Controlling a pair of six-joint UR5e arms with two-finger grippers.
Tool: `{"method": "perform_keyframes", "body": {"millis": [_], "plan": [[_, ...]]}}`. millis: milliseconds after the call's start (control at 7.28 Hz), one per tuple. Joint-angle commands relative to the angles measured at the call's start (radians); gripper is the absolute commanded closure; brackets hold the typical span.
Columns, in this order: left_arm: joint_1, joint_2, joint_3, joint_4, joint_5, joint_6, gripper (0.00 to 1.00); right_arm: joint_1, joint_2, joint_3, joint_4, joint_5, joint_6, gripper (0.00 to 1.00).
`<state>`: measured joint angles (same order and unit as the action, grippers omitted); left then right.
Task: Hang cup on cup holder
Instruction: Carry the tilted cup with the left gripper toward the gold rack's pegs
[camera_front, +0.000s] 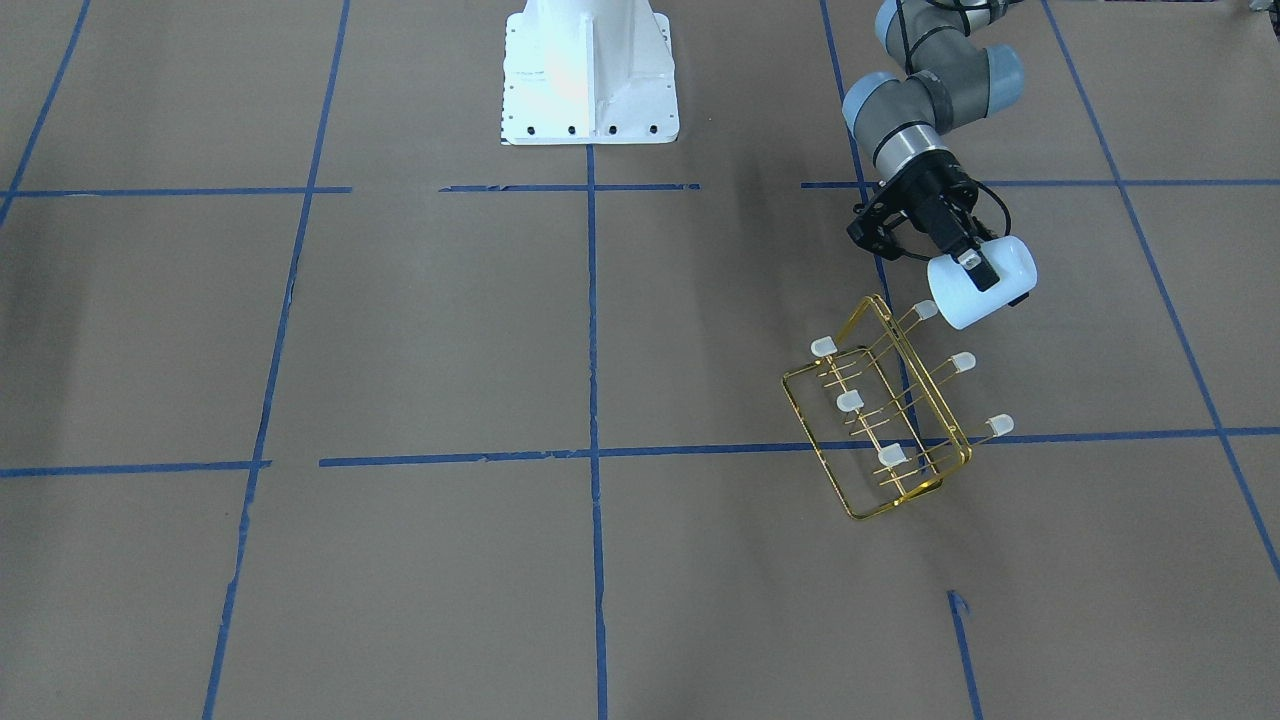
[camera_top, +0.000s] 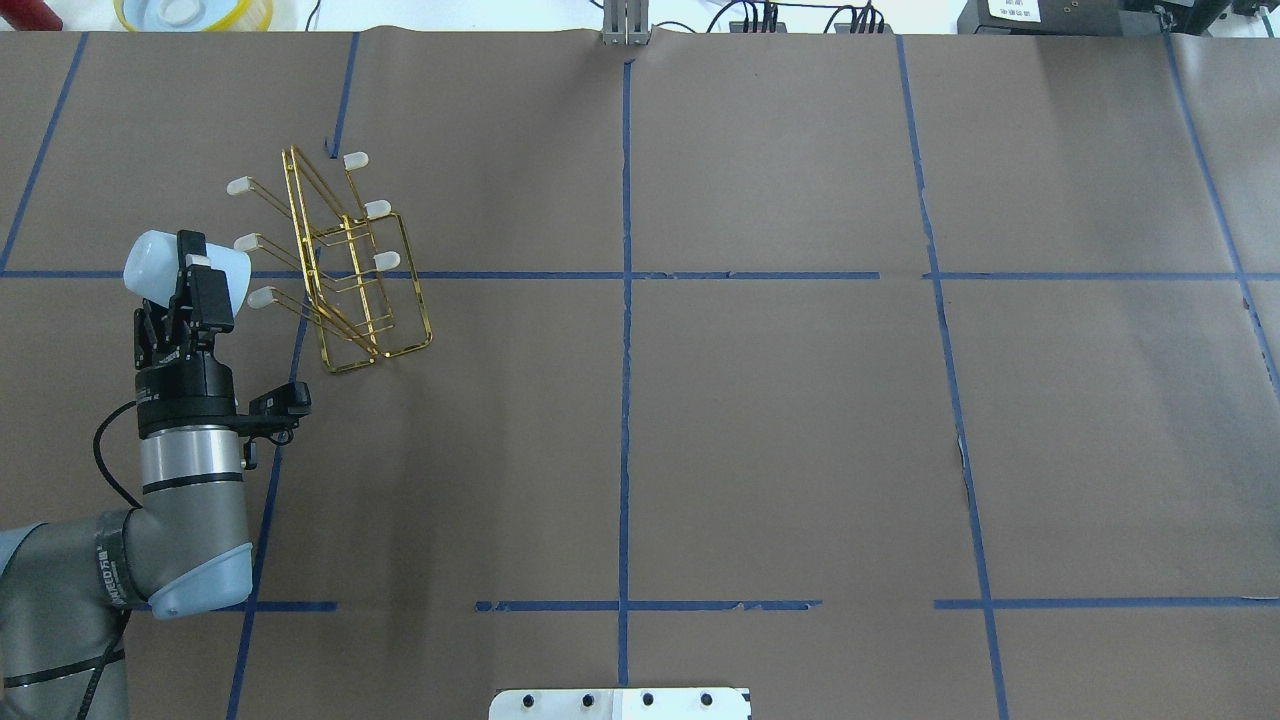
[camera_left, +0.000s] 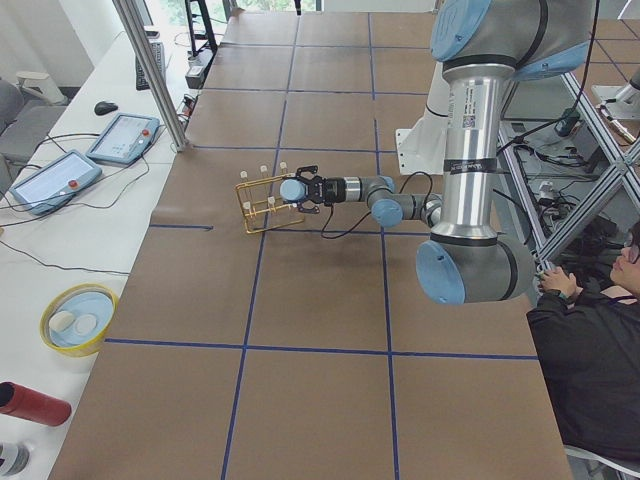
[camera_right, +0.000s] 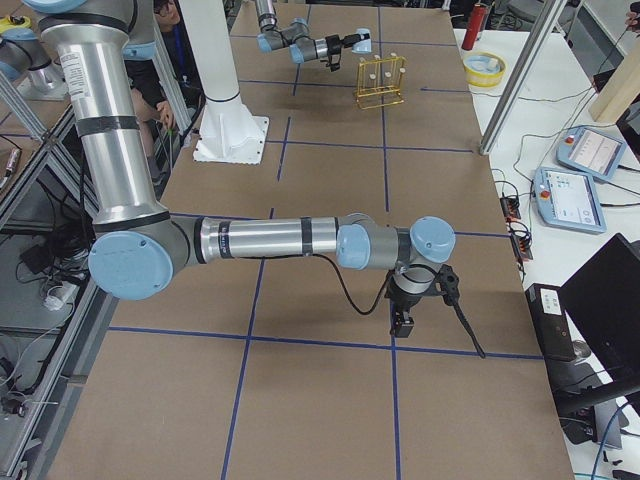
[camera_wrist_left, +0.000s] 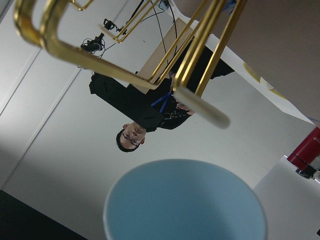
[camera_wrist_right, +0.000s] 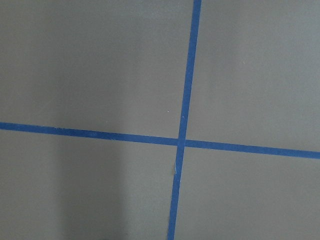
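The cup (camera_wrist_left: 185, 200) fills the bottom of the left wrist view as a blurred pale blue round. Just above it, one whitish-capped prong (camera_wrist_left: 200, 107) of the gold cup holder (camera_wrist_left: 55, 45) slants across the upper half of the frame.

In the front-facing view the cup (camera_front: 1012, 262) hangs in the upper right, lying on its side above the surface, its wider end turned down and left toward the cup holder (camera_front: 880, 412). The nearest capped prong sits just beside that end; I cannot tell whether they touch. The left pincer (camera_front: 985, 280) is clamped across the cup's body, one dark finger over the top.

In the overhead view the same pincer (camera_top: 195, 278) and cup (camera_top: 150, 265) sit at the left edge, with the cup holder (camera_top: 345, 270) standing just to their right, in the upper left.

The surface (camera_top: 800, 430) is brown and crossed by blue tape lines (camera_wrist_right: 180, 141).

The right pincer (camera_right: 405, 318) points down at the surface low in the right exterior view, well apart from the holder. I cannot tell whether it is wide or narrow.

A person in dark clothes (camera_left: 590, 350) sits at the right edge of the left exterior view.
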<state>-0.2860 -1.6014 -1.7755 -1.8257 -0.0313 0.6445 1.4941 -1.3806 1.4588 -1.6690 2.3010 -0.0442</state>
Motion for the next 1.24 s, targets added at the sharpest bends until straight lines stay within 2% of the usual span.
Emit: {"method": "perform_keyframes", "body": {"millis": [0, 275, 1099], "plan": [[0.008, -0.014, 0.022, 0.0, 0.001, 0.0, 0.87, 0.0, 0.0, 0.0, 0.0, 0.0, 0.001, 0.0], [0.019, -0.04, 0.062, 0.002, 0.019, 0.001, 0.87, 0.0, 0.0, 0.0, 0.0, 0.0, 0.0, 0.0], [0.051, -0.063, 0.086, 0.031, 0.019, 0.003, 0.85, 0.0, 0.0, 0.0, 0.0, 0.0, 0.0, 0.0]]}}
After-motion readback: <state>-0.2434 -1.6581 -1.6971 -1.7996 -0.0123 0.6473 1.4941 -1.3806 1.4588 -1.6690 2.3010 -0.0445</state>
